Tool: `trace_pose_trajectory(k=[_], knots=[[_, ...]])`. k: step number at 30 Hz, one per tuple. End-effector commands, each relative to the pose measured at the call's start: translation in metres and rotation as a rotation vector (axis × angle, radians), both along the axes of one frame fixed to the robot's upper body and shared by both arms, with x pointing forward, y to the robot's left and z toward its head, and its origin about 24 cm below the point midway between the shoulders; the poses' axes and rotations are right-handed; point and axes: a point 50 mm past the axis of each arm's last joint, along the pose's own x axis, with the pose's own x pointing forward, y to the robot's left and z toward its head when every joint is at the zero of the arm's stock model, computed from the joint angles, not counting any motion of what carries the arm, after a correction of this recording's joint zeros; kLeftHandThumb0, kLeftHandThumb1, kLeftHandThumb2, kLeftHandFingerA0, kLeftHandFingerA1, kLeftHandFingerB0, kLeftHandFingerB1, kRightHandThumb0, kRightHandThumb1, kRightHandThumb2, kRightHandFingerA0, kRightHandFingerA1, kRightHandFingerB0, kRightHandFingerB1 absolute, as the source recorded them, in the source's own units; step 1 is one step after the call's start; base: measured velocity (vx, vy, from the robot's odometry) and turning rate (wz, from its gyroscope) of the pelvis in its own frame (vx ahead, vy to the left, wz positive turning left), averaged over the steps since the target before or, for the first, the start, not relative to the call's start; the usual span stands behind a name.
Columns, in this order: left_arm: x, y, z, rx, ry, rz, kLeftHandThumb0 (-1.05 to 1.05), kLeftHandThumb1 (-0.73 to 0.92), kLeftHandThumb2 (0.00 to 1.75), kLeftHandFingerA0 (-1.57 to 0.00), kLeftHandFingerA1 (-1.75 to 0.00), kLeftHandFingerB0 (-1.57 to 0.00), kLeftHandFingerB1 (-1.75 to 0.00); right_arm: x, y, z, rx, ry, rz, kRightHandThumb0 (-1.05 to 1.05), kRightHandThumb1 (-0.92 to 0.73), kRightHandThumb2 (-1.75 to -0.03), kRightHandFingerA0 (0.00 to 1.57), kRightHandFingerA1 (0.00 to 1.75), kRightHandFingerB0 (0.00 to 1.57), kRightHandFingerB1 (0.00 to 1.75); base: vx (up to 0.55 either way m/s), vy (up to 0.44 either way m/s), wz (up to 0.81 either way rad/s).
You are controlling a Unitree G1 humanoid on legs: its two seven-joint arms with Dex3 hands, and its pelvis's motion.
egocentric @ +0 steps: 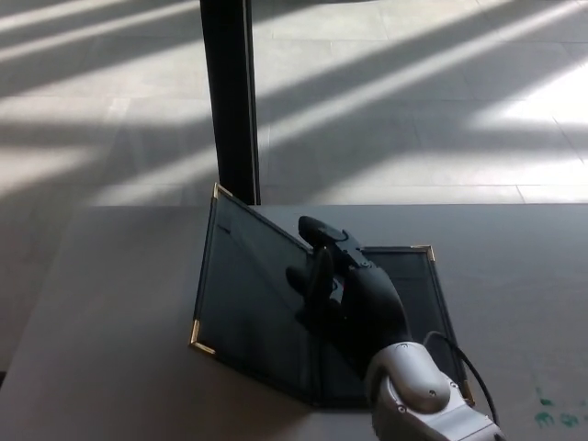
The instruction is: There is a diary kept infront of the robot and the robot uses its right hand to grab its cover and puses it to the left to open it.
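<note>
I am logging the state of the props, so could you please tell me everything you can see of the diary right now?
The diary is a dark, smooth-looking folder with gold metal corner caps. It lies open on the grey table, in front of a black post. Its left cover is swung leftward but seems tilted up rather than flat; the right panel lies flat, mostly hidden. The robot's right hand reaches over the spine, fingers apart, against the inside of the cover. No writing shows.
</note>
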Motion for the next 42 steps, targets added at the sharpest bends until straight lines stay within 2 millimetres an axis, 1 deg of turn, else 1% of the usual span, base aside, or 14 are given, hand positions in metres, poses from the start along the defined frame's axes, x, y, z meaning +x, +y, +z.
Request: trace_pose_trajectory(k=[1, 3, 4, 6, 7, 8, 11, 13, 19, 20, 22, 23, 24, 42], knots=[[0.003, 0.005, 0.010, 0.068, 0.016, -0.011, -1.04, 0.92, 1.03, -0.23, -1.20, -0.13, -0.99, 0.020, -0.005, 0.002, -0.120, -0.002, -0.066, -0.88, -0.80, -1.20, 0.09, 0.52, 0.02, 0.49, 0.00, 0.000, 0.00], [0.007, 0.005, 0.012, 0.067, 0.009, -0.007, -0.99, 0.91, 1.43, -0.48, -1.04, -0.10, -0.74, 0.023, -0.004, 0.003, -0.113, 0.005, -0.083, -0.90, -0.92, -0.79, 0.09, 0.53, 0.11, 0.47, 0.00, 0.000, 0.00], [0.010, 0.006, 0.016, 0.062, -0.003, 0.010, -0.99, 0.91, 1.42, -0.48, -1.04, -0.11, -0.75, 0.027, 0.000, 0.004, -0.116, 0.024, -0.101, -0.40, -0.49, -1.12, 0.01, 0.53, 0.01, 0.52, 0.00, 0.000, 0.00], [0.013, 0.006, 0.019, 0.070, -0.003, 0.009, -0.98, 0.91, 1.42, -0.46, -1.02, -0.10, -0.74, 0.026, 0.008, 0.001, -0.119, 0.067, -0.086, -0.40, -0.47, -1.11, 0.00, 0.52, 0.01, 0.51, 0.00, 0.000, 0.00], [0.016, 0.004, 0.020, 0.077, -0.004, 0.003, -0.99, 0.92, 1.43, -0.44, -1.03, -0.13, -0.77, 0.020, 0.022, -0.003, -0.130, 0.094, -0.054, -0.83, -0.75, -1.15, 0.11, 0.56, 0.09, 0.51, 0.00, 0.000, 0.00], [0.018, 0.003, 0.021, 0.080, -0.007, -0.016, -1.05, 0.92, 1.02, -0.19, -1.26, -0.11, -1.00, 0.018, 0.027, -0.006, -0.120, 0.097, -0.028, -0.40, -0.51, -1.13, 0.00, 0.53, 0.01, 0.51, 0.00, 0.000, 0.00], [0.023, 0.001, 0.023, 0.083, -0.001, -0.023, -1.03, 0.92, 1.29, -0.30, -0.96, -0.22, -0.81, 0.012, 0.039, -0.012, -0.132, 0.098, -0.005, -0.39, -0.52, -1.13, 0.01, 0.52, 0.02, 0.51, 0.00, 0.000, 0.00], [0.025, -0.001, 0.022, 0.074, -0.013, -0.034, -1.05, 0.92, 1.01, -0.19, -1.17, -0.09, -0.91, 0.005, 0.049, -0.018, -0.115, 0.128, 0.027, -0.40, -0.48, -1.11, 0.00, 0.53, 0.01, 0.51, 0.00, 0.000, 0.00], [0.024, -0.001, 0.021, 0.072, -0.011, -0.034, -1.04, 0.92, 1.02, -0.20, -1.22, -0.10, -0.95, -0.006, 0.050, -0.026, -0.056, 0.159, 0.083, -0.91, -0.83, -1.18, 0.07, 0.43, 0.00, 0.40, 0.00, 0.000, 0.00], [0.022, -0.001, 0.019, 0.072, -0.001, -0.020, -0.96, 0.92, 1.42, -0.48, -1.03, -0.10, -0.74, 0.001, 0.038, -0.018, -0.065, 0.123, 0.057, -0.84, -0.80, -1.17, 0.10, 0.52, 0.01, 0.47, 0.00, 0.000, 0.00], [0.019, -0.001, 0.017, 0.070, 0.007, -0.017, -0.95, 0.91, 1.42, -0.49, -1.04, -0.10, -0.74, 0.020, 0.006, 0.007, -0.088, 0.032, 0.001, -0.39, -0.53, -1.14, 0.00, 0.52, 0.00, 0.50, 0.00, 0.000, 0.00], [0.019, -0.001, 0.017, 0.070, 0.014, -0.015, -0.95, 0.91, 1.42, -0.49, -1.04, -0.10, -0.74, 0.023, -0.002, 0.013, -0.077, 0.020, -0.020, -0.39, -0.53, -1.14, 0.00, 0.52, 0.00, 0.50, 0.00, 0.000, 0.00], [0.018, -0.001, 0.016, 0.066, 0.013, -0.012, -1.05, 0.92, 1.00, -0.29, -1.11, -0.17, -0.88, 0.029, -0.014, 0.025, -0.094, -0.013, -0.053, -0.83, -0.92, -0.76, 0.15, 0.48, 0.14, 0.43, 0.00, 0.000, 0.00], [-0.010, 0.003, 0.000, 0.035, 0.039, 0.034, -1.04, 0.92, 1.02, -0.18, -1.25, -0.12, -1.00, 0.031, -0.209, 0.178, 0.280, -0.320, -0.470, -0.83, -0.90, -0.68, 0.24, 0.41, 0.22, 0.36, 0.00, 0.000, 0.00]])
